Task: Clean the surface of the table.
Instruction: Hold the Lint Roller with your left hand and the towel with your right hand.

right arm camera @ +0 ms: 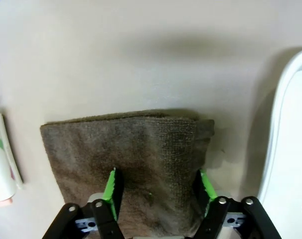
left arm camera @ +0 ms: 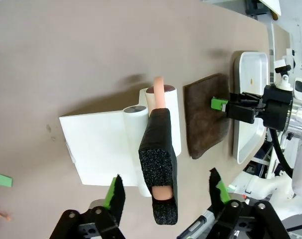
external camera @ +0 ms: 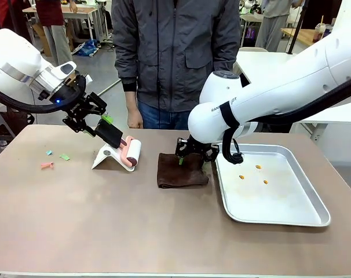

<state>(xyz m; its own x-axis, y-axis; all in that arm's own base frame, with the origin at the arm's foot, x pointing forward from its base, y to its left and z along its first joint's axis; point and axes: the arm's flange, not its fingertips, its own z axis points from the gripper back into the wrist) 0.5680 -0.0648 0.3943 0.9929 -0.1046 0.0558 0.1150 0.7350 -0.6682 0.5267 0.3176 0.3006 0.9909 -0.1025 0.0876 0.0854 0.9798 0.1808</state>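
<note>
The brownish table [external camera: 77, 220] ran wide across the room, and both arms were down low over its far half. From where I stood, the left gripper [left arm camera: 164, 177] hung tilted over the table's left part, its jaws partly open and closing on either side of the black foam handle [left arm camera: 158, 149] of a lint roller [external camera: 131, 153]. In the left wrist view there was a clear gap between each green pad and the foam, so it had hold of nothing. The roller leaned on a white stand [left arm camera: 98, 144] that sat flat on the tabletop.

Near the middle, the right gripper [right arm camera: 158, 174] pointed down at a folded dark brown cloth [external camera: 181, 172] lying on the table. Its jaws were open too, both fingers over the cloth close to one edge. Whether the tips pressed into the fabric I could not tell.

Just beside the cloth, on the right, a shiny metal tray [external camera: 280, 222] rested on the table with a few orange crumbs [external camera: 259, 167] inside. Far over to the left, well apart from the roller, small coloured scraps [external camera: 65, 156] lay on the bare surface.

A person [external camera: 175, 52] in a grey jacket stood at the far edge of the table, arms hanging down
</note>
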